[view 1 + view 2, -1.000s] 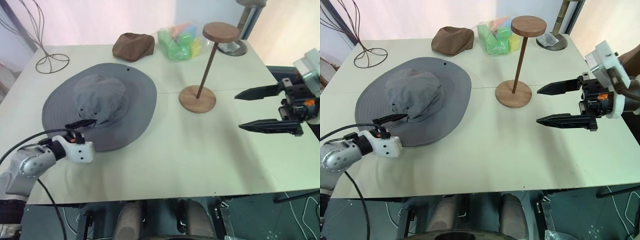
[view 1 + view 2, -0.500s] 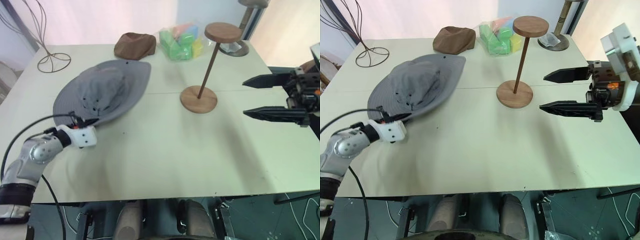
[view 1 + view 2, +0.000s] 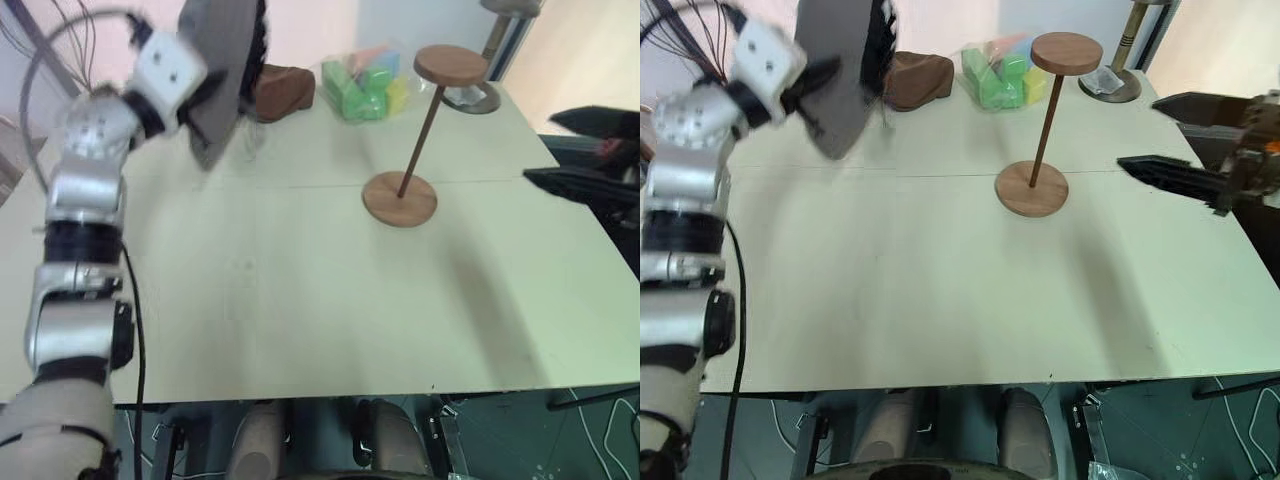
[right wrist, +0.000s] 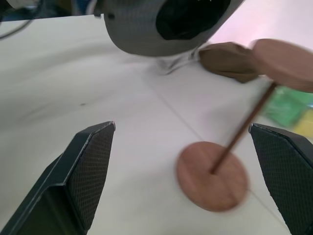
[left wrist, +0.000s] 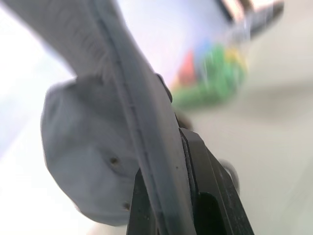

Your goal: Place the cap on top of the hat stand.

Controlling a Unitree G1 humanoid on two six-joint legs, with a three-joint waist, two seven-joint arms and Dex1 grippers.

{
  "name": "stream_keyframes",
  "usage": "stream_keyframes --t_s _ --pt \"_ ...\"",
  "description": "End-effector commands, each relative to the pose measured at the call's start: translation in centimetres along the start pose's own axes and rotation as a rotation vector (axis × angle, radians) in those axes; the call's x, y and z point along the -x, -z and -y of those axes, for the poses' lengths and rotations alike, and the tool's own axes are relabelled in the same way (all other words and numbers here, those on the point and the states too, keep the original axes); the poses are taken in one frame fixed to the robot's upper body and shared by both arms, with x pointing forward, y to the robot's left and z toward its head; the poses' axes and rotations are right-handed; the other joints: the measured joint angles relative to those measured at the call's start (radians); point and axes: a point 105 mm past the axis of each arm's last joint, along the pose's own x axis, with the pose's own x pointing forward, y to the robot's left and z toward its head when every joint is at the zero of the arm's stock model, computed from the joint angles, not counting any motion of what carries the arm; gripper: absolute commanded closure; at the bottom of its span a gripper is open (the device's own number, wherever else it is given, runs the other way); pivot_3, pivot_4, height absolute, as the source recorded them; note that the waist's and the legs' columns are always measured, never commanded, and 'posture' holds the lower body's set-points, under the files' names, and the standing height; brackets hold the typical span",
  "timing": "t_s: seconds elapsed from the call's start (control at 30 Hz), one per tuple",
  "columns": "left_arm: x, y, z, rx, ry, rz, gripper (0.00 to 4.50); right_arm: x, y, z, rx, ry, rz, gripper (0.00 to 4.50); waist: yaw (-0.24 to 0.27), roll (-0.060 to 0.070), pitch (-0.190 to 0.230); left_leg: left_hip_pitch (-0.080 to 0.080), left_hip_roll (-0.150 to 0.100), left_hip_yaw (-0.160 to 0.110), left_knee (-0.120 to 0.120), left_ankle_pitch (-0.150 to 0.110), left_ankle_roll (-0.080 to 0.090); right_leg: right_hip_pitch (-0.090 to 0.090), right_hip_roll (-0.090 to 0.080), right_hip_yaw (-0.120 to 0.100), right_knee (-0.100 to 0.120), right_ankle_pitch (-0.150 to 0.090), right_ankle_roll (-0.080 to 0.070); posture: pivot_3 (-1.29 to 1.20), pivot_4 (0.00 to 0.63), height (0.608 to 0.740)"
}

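— Grey fabric brim pinched tight btwn the left gripper [image 5: 168, 215]'s black fingers [image 5: 215, 196], clamped shut on the cap [image 3: 222, 70]. Wrist view: brim edge runs straight thru the jaws, soft crown w/ small eyelets bulging to one side.

— Where's the cap vs the table?

— Off the table [image 3: 300, 290], hanging edge-on in the air over the far left part, brim roughly vertical, crown opening facing the right side.

— Right gripper?

— Right gripper [image 3: 1185, 140] at the table's right edge, jaws wide apart, nothing btwn them, pointing left toward the hat stand [image 3: 415, 130]. Stand upright near table centre-right, disc top bare, well apart from the cap.

— Other stuff?

— Brown cap [image 3: 285, 90] at the back just beside the grey one, bag of green/yellow blocks [image 3: 365, 85] next to it, metal-based stand [image 3: 1118, 70] in the far right corner.
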Motion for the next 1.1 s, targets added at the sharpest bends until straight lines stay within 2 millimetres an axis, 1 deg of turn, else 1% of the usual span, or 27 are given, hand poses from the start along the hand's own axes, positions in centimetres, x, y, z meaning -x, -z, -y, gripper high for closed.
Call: stream_keyframes --t_s 0.03,0.13,0.2,0.23,0.3,0.37,0.43,0.5,0.57,0.63,0.67,0.7,0.73,0.83,0.97,1.03,1.1 --pt "-2.4 -6.9 -1.7 -0.182 -0.025 0.219 4.46 1.8 -1.6 0.5 0.054 0.083 0.024 0.00 -0.002 -0.002 0.001 0.000 0.000 0.000 0.000 0.000 0.000 0.000 0.000 0.000 -0.001 0.000 0.000 0.00 0.150 0.740" --pt "-3.7 -10.6 -0.8 -0.338 0.013 0.345 4.46 2.9 -1.5 0.6 0.041 0.129 0.020 0.00 -0.007 -0.003 0.002 0.000 0.000 0.001 0.000 0.000 0.000 0.000 -0.001 0.001 -0.001 0.000 0.001 0.00 0.150 0.740" --pt "-4.3 -12.8 0.2 -0.427 0.042 0.425 4.46 3.8 -1.1 0.9 0.032 0.174 0.005 0.00 -0.008 -0.002 0.002 0.001 0.000 0.001 -0.001 0.000 0.000 0.000 0.000 0.001 -0.001 0.000 0.001 0.00 0.150 0.740" --pt "-4.5 -13.8 1.3 -0.529 0.069 0.464 4.46 4.5 -0.9 1.0 0.022 0.204 -0.002 0.00 -0.007 -0.002 0.002 0.001 0.000 0.001 -0.001 0.000 0.000 0.000 0.000 0.001 -0.001 0.000 0.001 0.00 0.150 0.740" --pt "-4.6 -14.5 3.0 -0.678 0.116 0.515 4.46 5.4 -0.5 1.1 0.007 0.243 -0.009 0.00 -0.005 -0.003 0.002 0.001 0.000 0.000 -0.001 0.000 0.000 0.000 0.000 0.000 -0.001 0.000 0.001 0.00 0.150 0.740" --pt "-4.7 -13.4 5.1 -0.809 0.186 0.523 4.46 6.0 -0.3 1.0 0.000 0.277 -0.011 0.00 -0.006 -0.003 0.002 0.001 0.000 0.001 -0.001 0.000 0.001 0.000 -0.001 0.001 -0.002 0.000 0.001 0.00 0.150 0.740" --pt "-4.8 -11.9 6.9 -0.894 0.242 0.520 4.46 6.6 -0.1 0.9 -0.008 0.305 -0.010 0.00 -0.007 -0.002 0.001 0.001 0.000 0.001 -0.001 -0.001 0.001 0.000 -0.001 0.001 -0.002 0.000 0.001 0.00 0.150 0.740" --pt "-4.8 -10.9 7.6 -0.935 0.265 0.510 4.46 6.9 0.0 0.9 -0.015 0.319 -0.008 0.00 -0.007 -0.002 0.001 0.001 0.001 0.001 -0.001 -0.001 0.001 -0.001 0.000 0.002 -0.002 0.000 0.001 0.00 0.150 0.740" --pt "-5.0 -9.0 8.4 -0.977 0.299 0.458 4.46 7.2 0.1 0.9 -0.028 0.338 -0.001 0.00 -0.007 -0.002 0.002 0.000 0.001 0.001 -0.001 -0.001 0.001 -0.001 0.000 0.002 -0.002 0.000 0.001 0.00 0.150 0.740" --pt "-5.1 -5.6 10.3 -1.006 0.383 0.368 4.46 7.5 0.3 0.9 -0.038 0.358 0.006 0.00 -0.006 -0.002 0.001 0.000 0.001 0.001 -0.001 -0.001 0.001 -0.002 0.000 0.002 -0.001 0.000 0.001 0.00 0.150 0.740" --pt "-5.0 -4.2 11.4 -1.001 0.419 0.341 4.46 7.6 0.4 0.9 -0.040 0.364 0.008 0.00 -0.006 -0.002 0.001 0.000 0.001 0.001 -0.001 -0.001 0.001 -0.002 0.000 0.002 -0.001 0.000 0.001 0.00 0.150 0.740" --pt "-4.8 -3.4 12.6 -0.997 0.453 0.343 4.46 7.6 0.4 0.9 -0.040 0.369 0.010 0.00 -0.006 -0.002 0.001 0.000 0.001 0.001 -0.001 -0.001 0.001 -0.001 0.000 0.002 -0.001 0.000 0.001 0.00 0.150 0.740" --pt "-4.7 -3.0 13.6 -0.992 0.465 0.362 4.46 7.6 0.5 0.9 -0.042 0.372 0.012 0.00 -0.006 -0.002 0.001 0.000 0.001 0.001 -0.001 -0.001 0.001 -0.001 0.000 0.002 -0.001 0.000 0.001 0.00 0.150 0.740" --pt "-4.4 -3.2 15.3 -0.990 0.462 0.429 4.46 7.5 0.7 0.9 -0.048 0.373 0.015 0.00 -0.004 -0.003 0.002 -0.001 0.001 0.000 0.000 -0.001 0.001 -0.002 0.000 0.002 -0.001 0.000 0.001 0.00 0.150 0.740" --pt "-3.9 -3.8 15.9 -1.020 0.423 0.512 4.46 7.4 1.2 1.1 -0.055 0.373 0.004 0.00 -0.004 -0.004 0.002 -0.001 0.001 0.000 0.000 -0.001 0.001 -0.002 -0.001 0.002 -0.001 0.000 0.001 0.00 0.150 0.740" --pt "-3.7 -3.6 16.1 -1.057 0.408 0.535 4.46 7.3 1.2 1.3 -0.057 0.376 0.005 0.00 -0.005 -0.004 0.002 -0.001 0.001 0.000 0.000 -0.001 0.001 -0.002 -0.001 0.002 -0.001 0.000 0.001 0.00 0.150 0.740" --pt "-3.4 -3.0 16.6 -1.118 0.425 0.544 4.46 7.1 1.3 1.4 -0.061 0.372 0.008 0.00 -0.005 -0.004 0.002 -0.001 0.001 0.000 0.000 -0.001 0.001 -0.002 -0.001 0.002 -0.001 0.000 0.001 0.00 0.150 0.740"
